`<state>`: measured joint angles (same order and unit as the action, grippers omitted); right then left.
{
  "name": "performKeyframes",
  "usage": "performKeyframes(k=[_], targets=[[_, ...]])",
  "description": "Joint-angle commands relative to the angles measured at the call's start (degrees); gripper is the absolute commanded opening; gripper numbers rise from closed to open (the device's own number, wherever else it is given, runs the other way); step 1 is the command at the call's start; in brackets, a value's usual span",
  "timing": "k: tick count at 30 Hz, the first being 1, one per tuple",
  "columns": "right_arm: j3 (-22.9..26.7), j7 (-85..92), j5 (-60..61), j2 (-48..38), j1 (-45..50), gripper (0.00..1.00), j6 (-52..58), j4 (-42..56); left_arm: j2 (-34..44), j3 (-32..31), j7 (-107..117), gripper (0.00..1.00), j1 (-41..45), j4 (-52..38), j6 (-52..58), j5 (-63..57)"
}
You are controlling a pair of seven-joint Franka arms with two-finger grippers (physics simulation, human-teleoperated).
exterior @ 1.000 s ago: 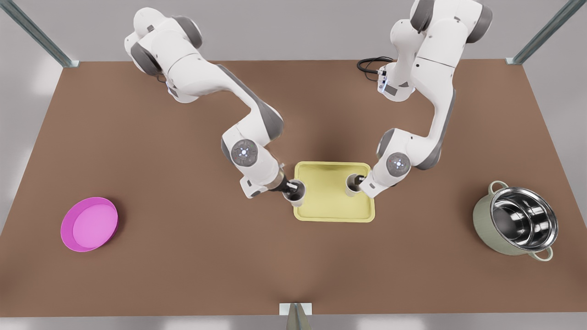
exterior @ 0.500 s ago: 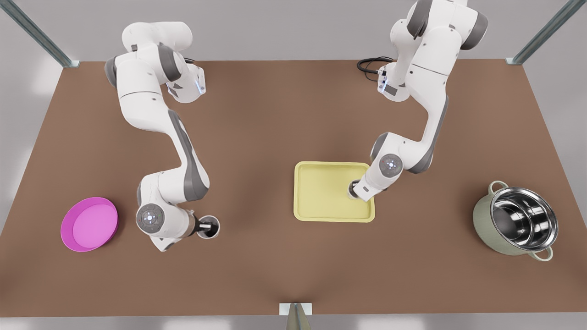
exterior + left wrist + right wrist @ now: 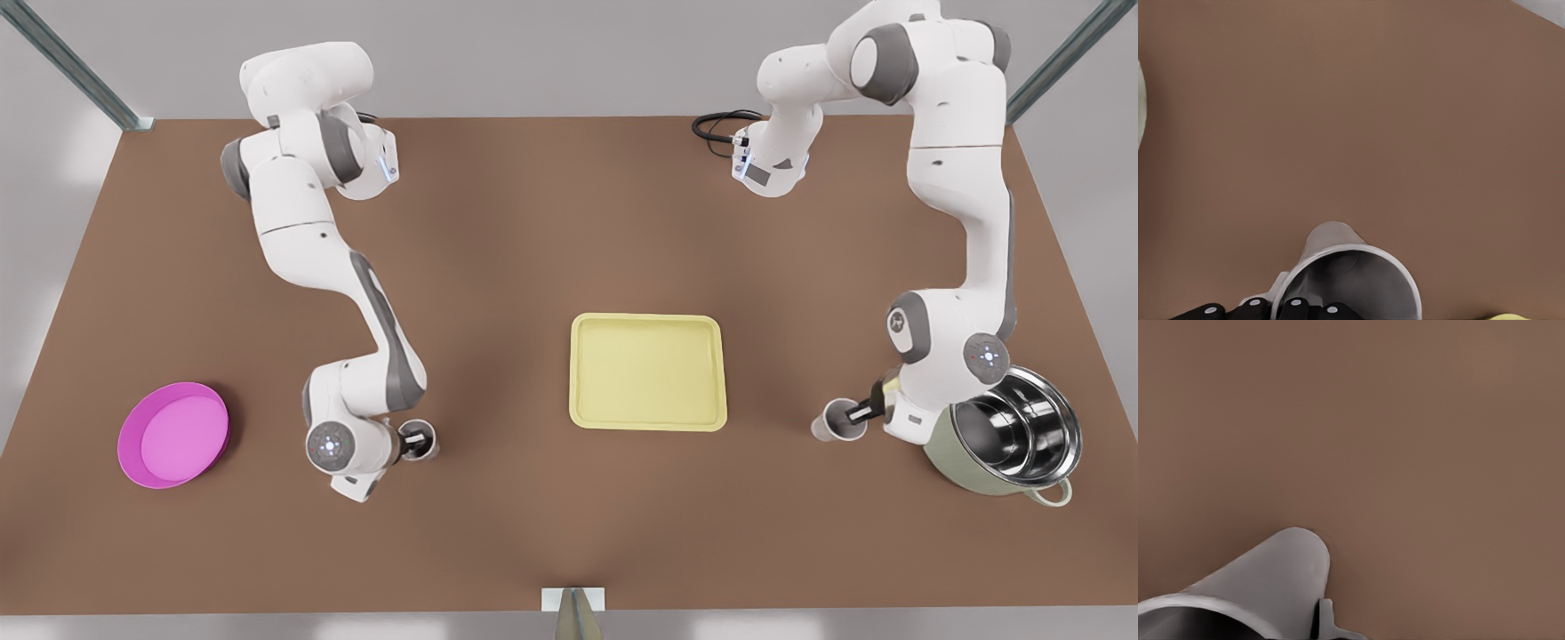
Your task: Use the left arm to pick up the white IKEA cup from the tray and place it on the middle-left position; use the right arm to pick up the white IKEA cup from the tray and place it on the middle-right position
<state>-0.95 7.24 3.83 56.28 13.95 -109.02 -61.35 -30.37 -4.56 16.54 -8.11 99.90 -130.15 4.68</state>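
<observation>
Brown tabletop [image 3: 551, 222] spreads wide beneath both of my arms, with the pale yellow tray [image 3: 648, 422] lying flat at its middle.

My left gripper [image 3: 859, 412] is low over the table on the front view's right, between the tray and the sage-green pot with the steel lining [image 3: 1005, 440]. Its jaws are closed narrow on the wall of a white cup [image 3: 836, 421], one finger inside the rim and one outside. In the left wrist view I see the dark fingers [image 3: 1293, 308] at the cup's round mouth and the cup tapering down toward the brown surface. This cup is off the tray, near the pot but apart from it. My forearm overlaps the pot's rim in the front view.

My right gripper [image 3: 412, 438] is low on the front view's left, between the tray and the round magenta-pink bowl [image 3: 173, 435]. Its jaws pinch the rim of a second white cup [image 3: 420, 440], which is well apart from both the tray and the bowl. The right wrist view shows this cup's pale side narrowing to its base, with a thin shadow at the base on the table and one finger running alongside the outer wall.

I cannot tell whether either cup's base presses on the table or sits just above it. Both cups stand roughly upright in my grip.
</observation>
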Motion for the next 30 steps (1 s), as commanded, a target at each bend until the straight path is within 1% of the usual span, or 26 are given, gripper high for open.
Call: performKeyframes(k=[1,2,3,4,5,6,7,8,11,13,15,17,18,19,20,21,22,23,24,25,26,27,30], targets=[[-0.2,14.0,-1.4,0.1,0.0,0.0,-0.9,0.2,-2.2,0.0,-10.4,0.21,-0.5,-0.3,-4.8,2.1],[-0.2,13.7,-1.4,0.1,0.0,0.03,-0.8,0.3,-3.6,0.0,-10.4,0.22,-0.6,-0.8,-6.2,2.1],[0.1,13.5,-1.3,0.1,0.0,0.21,-0.5,0.3,-4.4,0.0,-10.4,0.22,-0.6,-0.9,-7.1,2.3],[0.2,13.5,-1.2,0.1,0.0,0.55,-0.3,0.3,-5.1,0.0,-10.5,0.22,-0.7,-1.2,-7.2,2.2],[0.2,13.5,-1.1,0.0,0.0,0.66,-0.1,0.3,-5.6,0.0,-10.5,0.23,-0.6,-1.6,-7.3,1.9],[0.1,13.6,-1.0,-0.1,0.0,0.72,0.1,0.3,-5.8,0.0,-10.5,0.28,-0.6,-2.4,-7.8,1.6],[-0.2,13.6,-0.9,-0.2,0.0,0.78,0.5,0.3,-6.0,0.0,-10.5,0.95,-0.5,-2.4,-8.7,1.5],[-0.2,13.6,-0.9,-0.3,0.0,0.82,0.6,0.3,-6.0,-0.1,-10.4,1.0,-0.5,-2.5,-9.0,1.5],[-0.9,13.4,-0.5,-1.2,-0.2,0.86,3.5,0.3,-5.9,-0.1,-10.3,1.0,-0.3,-2.5,-8.9,1.5],[-1.1,12.0,2.3,-4.7,-0.2,0.87,8.6,0.3,-5.8,-0.2,-10.2,1.0,-0.2,-2.5,-8.0,1.5],[-2.7,7.3,2.4,-8.6,0.3,0.89,13.0,0.3,-3.5,-0.4,-10.2,1.0,-0.1,-2.6,-2.4,1.5],[-3.0,6.6,2.3,-10.3,0.3,0.89,14.9,0.4,1.4,-0.6,-10.1,1.0,0.0,-2.7,7.6,0.2],[-3.0,6.6,2.3,-11.4,0.3,0.89,16.0,0.4,4.0,-0.6,-10.1,1.0,0.6,-4.4,13.6,0.2],[-2.9,6.3,2.4,-13.8,0.0,0.89,18.8,0.4,6.2,-0.6,-10.3,1.0,0.8,-9.3,22.6,0.2],[-3.6,4.8,1.8,-18.7,0.4,0.89,23.8,0.4,7.0,-0.7,-10.3,1.0,1.0,-14.9,30.5,-0.5],[-3.5,-0.5,-0.7,-24.4,1.8,0.95,29.9,0.4,7.0,-1.2,-11.2,1.0,1.3,-19.6,35.2,-1.3],[-2.2,-0.9,-0.6,-26.5,1.1,1.0,31.6,0.4,7.3,-1.6,-12.7,1.0,1.4,-21.0,37.1,-1.2],[-2.7,-0.5,-0.9,-26.9,-2.1,1.0,31.9,0.4,11.8,-2.4,-13.1,1.0,1.4,-18.4,37.6,-1.3],[-2.7,-0.1,-6.5,-29.3,-2.5,1.0,32.0,0.3,22.3,-3.2,-14.4,1.0,1.5,-3.2,24.8,-1.4],[-2.1,6.5,-8.7,-31.1,-4.2,1.0,33.4,-0.3,20.5,-3.5,-14.2,1.0,2.2,-5.2,23.0,-1.3],[-2.2,7.8,-8.6,-31.4,-5.9,1.0,33.3,-0.4,18.1,-3.4,-14.2,1.0,3.0,-11.5,28.2,-1.2],[-2.5,7.8,-8.5,-31.2,-5.9,1.0,33.3,-0.5,16.7,-3.4,-14.2,1.0,3.1,-13.8,30.5,-1.3],[-2.4,7.4,-8.2,-31.2,-5.9,1.0,33.2,-0.5,16.7,-3.5,-14.0,1.0,3.2,-13.8,30.5,-1.3]])
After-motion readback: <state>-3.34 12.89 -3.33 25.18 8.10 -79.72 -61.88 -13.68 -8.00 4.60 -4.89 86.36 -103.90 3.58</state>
